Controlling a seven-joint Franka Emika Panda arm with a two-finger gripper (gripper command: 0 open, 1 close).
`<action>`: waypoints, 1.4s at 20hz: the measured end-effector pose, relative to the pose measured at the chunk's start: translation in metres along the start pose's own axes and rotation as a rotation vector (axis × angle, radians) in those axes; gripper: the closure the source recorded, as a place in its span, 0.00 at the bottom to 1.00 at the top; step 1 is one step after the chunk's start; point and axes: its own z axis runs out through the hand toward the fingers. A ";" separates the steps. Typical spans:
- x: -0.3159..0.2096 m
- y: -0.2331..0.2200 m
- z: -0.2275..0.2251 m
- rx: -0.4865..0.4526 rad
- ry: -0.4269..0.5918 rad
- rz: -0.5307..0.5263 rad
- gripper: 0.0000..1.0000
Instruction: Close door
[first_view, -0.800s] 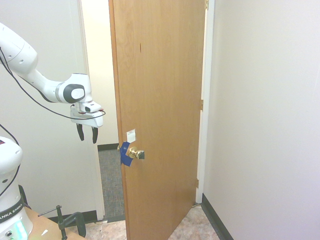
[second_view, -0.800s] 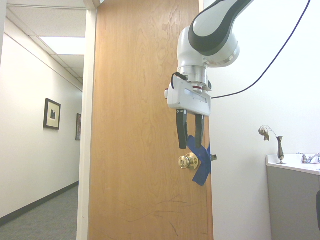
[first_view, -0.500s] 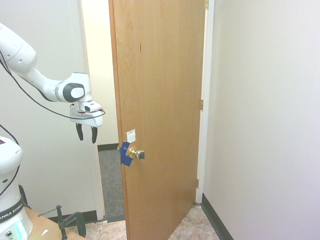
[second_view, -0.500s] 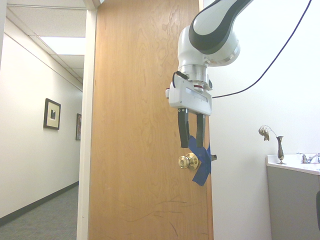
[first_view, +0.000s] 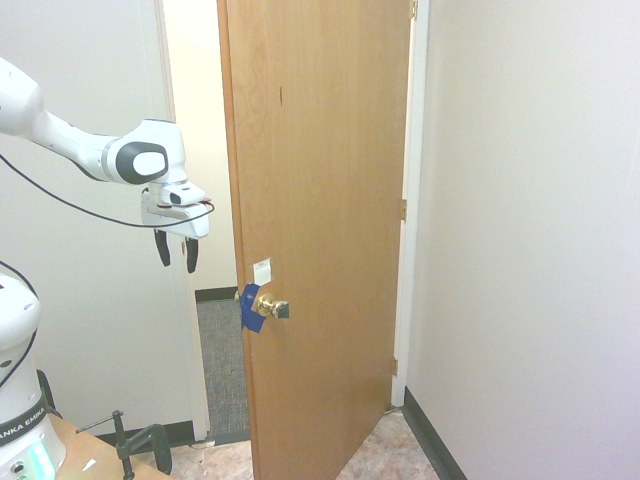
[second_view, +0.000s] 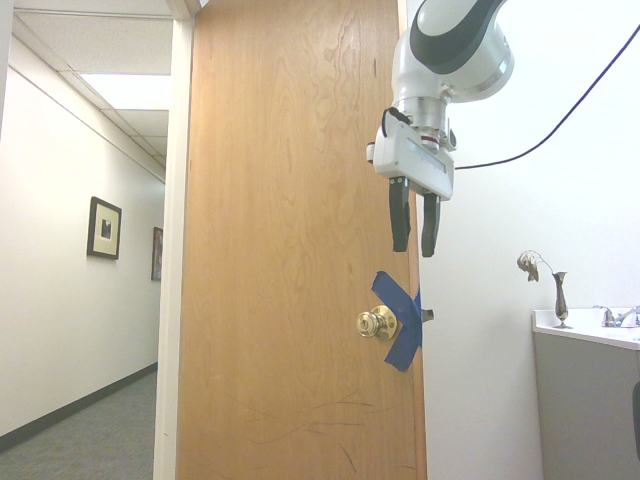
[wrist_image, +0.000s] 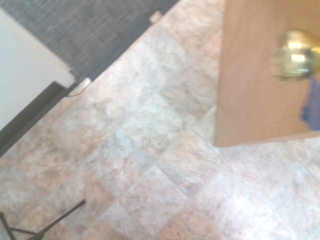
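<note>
The door (first_view: 320, 200) is a tall panel of orange-brown wood standing partly open, swung away from the white frame. Its brass knob (first_view: 270, 306) is wrapped in blue tape, with a small white sticker (first_view: 262, 269) above it. From the other side the door (second_view: 290, 250) fills the middle, knob (second_view: 376, 323) near its free edge. My gripper (first_view: 176, 254) hangs to the left of the door's free edge, above knob height, fingers pointing down and open, holding nothing. In the second exterior view the gripper (second_view: 414, 235) is above the knob. The wrist view shows the door (wrist_image: 255, 75) and a blurred knob (wrist_image: 295, 54).
A white door frame (first_view: 408, 200) and beige wall stand right of the door. Through the opening lies a hallway with grey carpet (first_view: 222, 360). The floor here is stone tile (wrist_image: 150, 165). A counter with a small vase (second_view: 560, 298) stands at the right in the second exterior view.
My gripper has risen and shifted slightly toward the door's edge, now clearly above the knob. The door has not moved.
</note>
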 end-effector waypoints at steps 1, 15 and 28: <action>0.008 0.009 0.000 -0.001 0.000 0.017 0.00; 0.145 0.146 -0.027 0.062 -0.006 0.306 0.00; 0.199 0.094 0.018 0.168 0.070 0.382 0.00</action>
